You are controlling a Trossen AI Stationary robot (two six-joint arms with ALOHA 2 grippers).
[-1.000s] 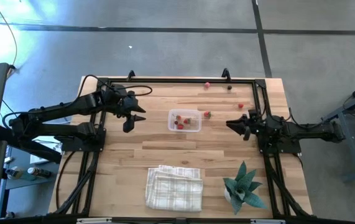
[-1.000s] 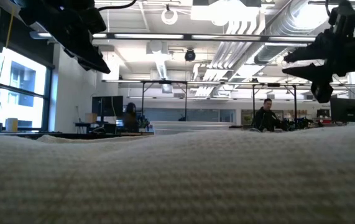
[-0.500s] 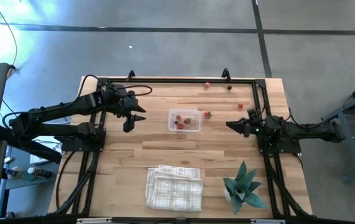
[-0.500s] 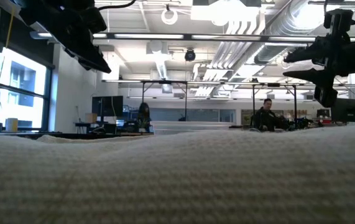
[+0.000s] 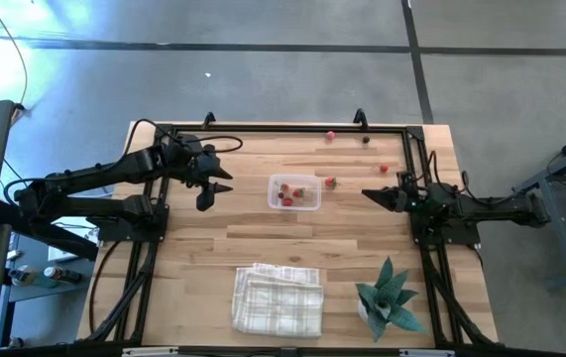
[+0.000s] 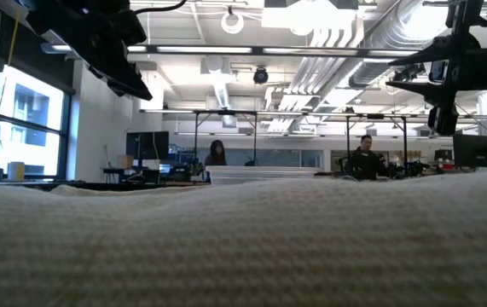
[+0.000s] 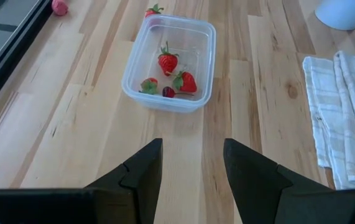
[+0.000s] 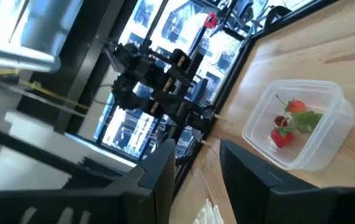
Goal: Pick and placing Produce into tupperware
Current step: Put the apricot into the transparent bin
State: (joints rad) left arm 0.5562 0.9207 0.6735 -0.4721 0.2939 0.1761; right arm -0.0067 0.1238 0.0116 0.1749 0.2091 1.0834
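Clear tupperware [image 5: 294, 191] sitting near the middle of the wooden desk [image 5: 213, 238], toward its far half. Inside it: a few red strawberries [image 7: 168, 62] and one small dark piece [image 7: 168, 92], grouped in one half of the container. Just outside its rim, on the right arm's side, one more red berry [image 5: 330, 182] lying on the bare wood, near but apart from the wall. Farther out, loose produce scattered toward the far right corner: a red piece [image 5: 330, 136] by the far rail, a dark one [image 5: 366, 140] beside it, another red one [image 5: 384, 169] close to the right arm.

Left tool [image 5: 211, 187] hovering beside the tupperware on the left, well apart from it, fingers [image 7: 143, 168] spread with nothing between them; in the left wrist view, container straight ahead of the gap. Right tool [image 5: 377, 195] on the opposite side, raised above the desk and pointing toward the container, near the loose berries but touching none; fingers [image 8: 247, 163] apart and empty, with the tupperware visible past them.

Toward the near edge: folded white checked cloth [image 5: 278, 297], well apart from the container, and a small green plant [image 5: 390, 298] in a white pot to its right. In the low view, cloth filling the foreground, both arms dark overhead, two people [image 6: 364, 159] far off in the room behind.
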